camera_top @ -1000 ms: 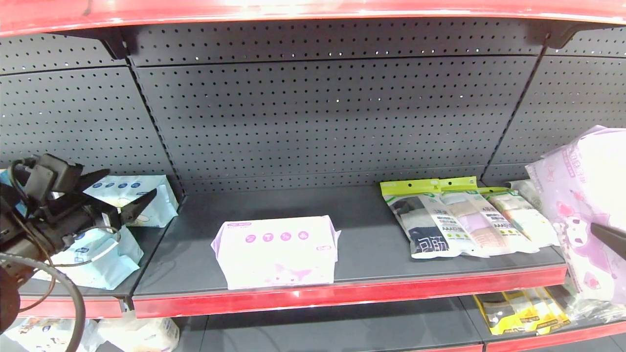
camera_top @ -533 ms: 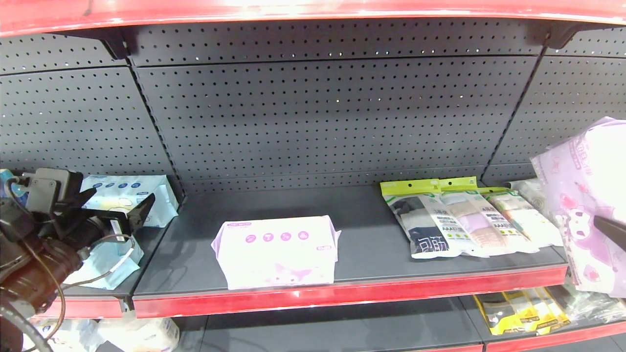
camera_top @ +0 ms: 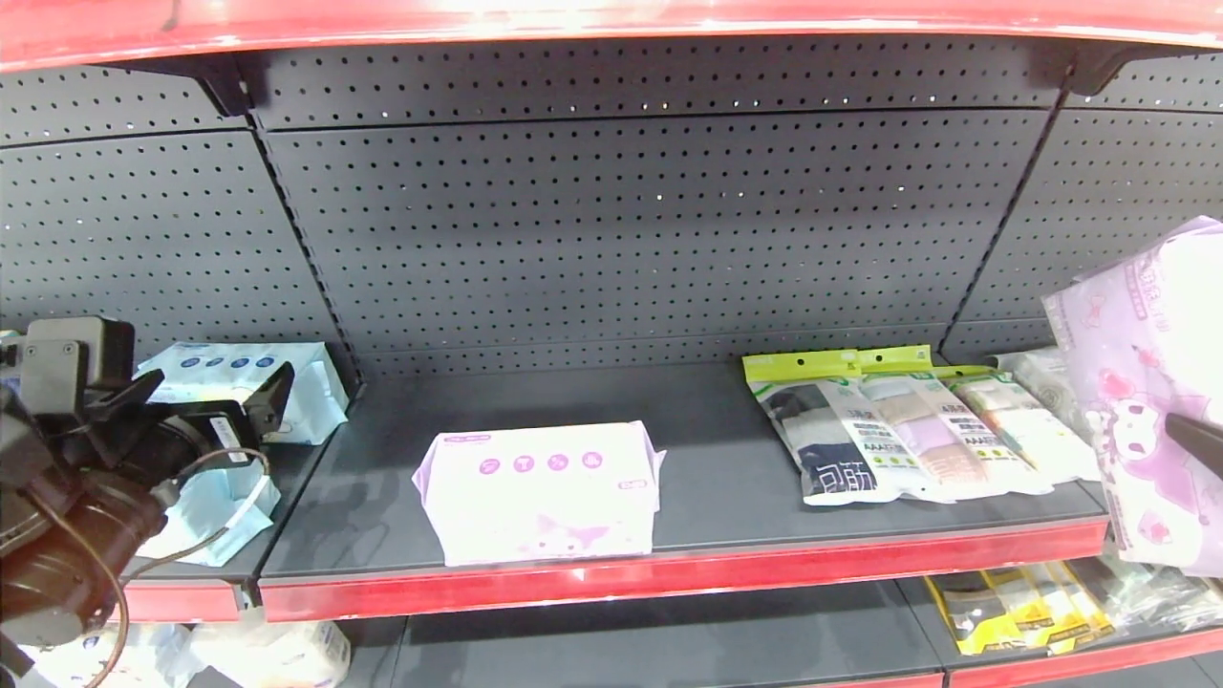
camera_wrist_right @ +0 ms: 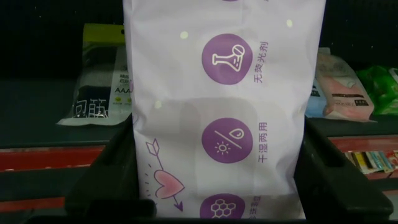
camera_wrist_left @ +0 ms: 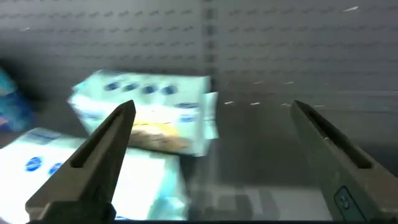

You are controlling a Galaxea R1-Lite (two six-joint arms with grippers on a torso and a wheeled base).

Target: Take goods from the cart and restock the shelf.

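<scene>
A pale purple pack with cartoon print hangs upright at the right edge of the head view, off the shelf's right end. My right gripper is shut on it. In the right wrist view the same pack fills the gap between the two dark fingers. A second purple pack lies flat near the front of the dark shelf board. My left gripper hovers at the shelf's left end, open, nothing between its fingers, in front of a light blue pack.
Two light blue packs lie in the left bay. Flat packs with green headers lie at the right of the middle bay. The board between the purple pack and those packs is bare. More goods sit on the lower shelf.
My left arm has drawn back to the left, its gripper staying open. My right gripper has barely moved the purple pack.
</scene>
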